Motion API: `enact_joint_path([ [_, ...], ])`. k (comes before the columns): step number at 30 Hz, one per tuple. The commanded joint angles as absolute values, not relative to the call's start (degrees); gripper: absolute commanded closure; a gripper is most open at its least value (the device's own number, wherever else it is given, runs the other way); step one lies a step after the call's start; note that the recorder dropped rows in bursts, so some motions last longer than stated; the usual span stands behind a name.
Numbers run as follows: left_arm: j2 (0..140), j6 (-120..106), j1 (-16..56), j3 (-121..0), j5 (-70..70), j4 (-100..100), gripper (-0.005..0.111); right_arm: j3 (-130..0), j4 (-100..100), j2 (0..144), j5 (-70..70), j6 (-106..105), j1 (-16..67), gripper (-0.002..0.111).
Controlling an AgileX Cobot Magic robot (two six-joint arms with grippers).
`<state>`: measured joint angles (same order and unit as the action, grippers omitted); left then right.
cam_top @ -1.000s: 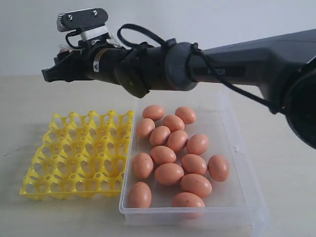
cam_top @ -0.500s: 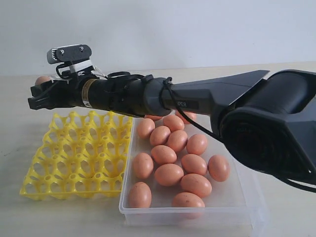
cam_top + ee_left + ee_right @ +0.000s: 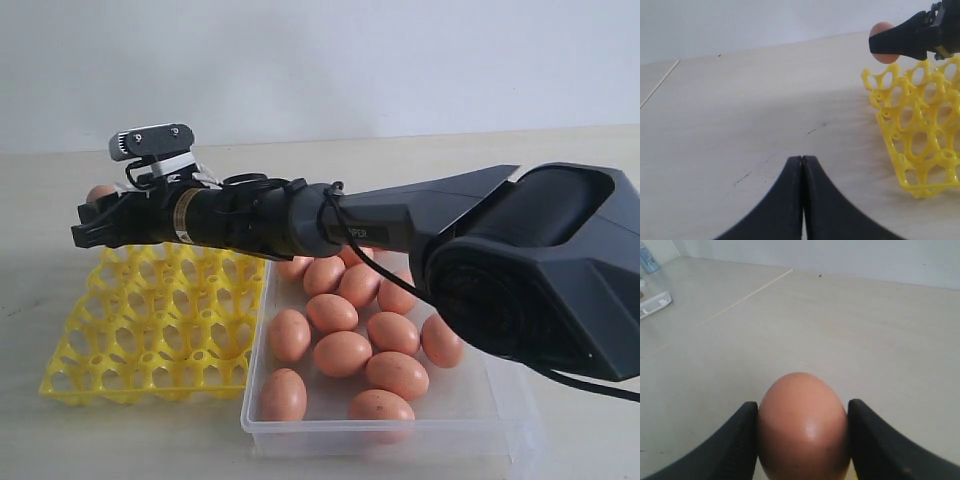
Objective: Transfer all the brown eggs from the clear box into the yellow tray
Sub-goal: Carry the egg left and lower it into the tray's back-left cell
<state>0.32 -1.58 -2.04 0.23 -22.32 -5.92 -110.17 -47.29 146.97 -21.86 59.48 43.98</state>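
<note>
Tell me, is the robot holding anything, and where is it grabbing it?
Yes, one brown egg. The right arm's jaws squeeze its two opposite sides, around its middle. The left arm's jaws are shut and empty.

Exterior camera looks down at a slant from above; left wrist camera, nearer, shares the yellow tray (image 3: 150, 320).

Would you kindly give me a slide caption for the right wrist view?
The right tool holds a brown egg above the pale tabletop.
</note>
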Motion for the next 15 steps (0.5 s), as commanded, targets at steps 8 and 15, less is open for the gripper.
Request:
enact_joint_path([
  [8, 0.00, -1.29, -1.71, 0.00, -21.79, -5.78, 0.107, -113.12, -46.00, 149.19, -22.81, 59.52, 43.62, 0.106],
  [15, 0.00, -1.29, -1.71, 0.00, -21.79, -5.78, 0.107, -113.88, -46.71, 149.91, -22.45, 59.40, 43.62, 0.095],
])
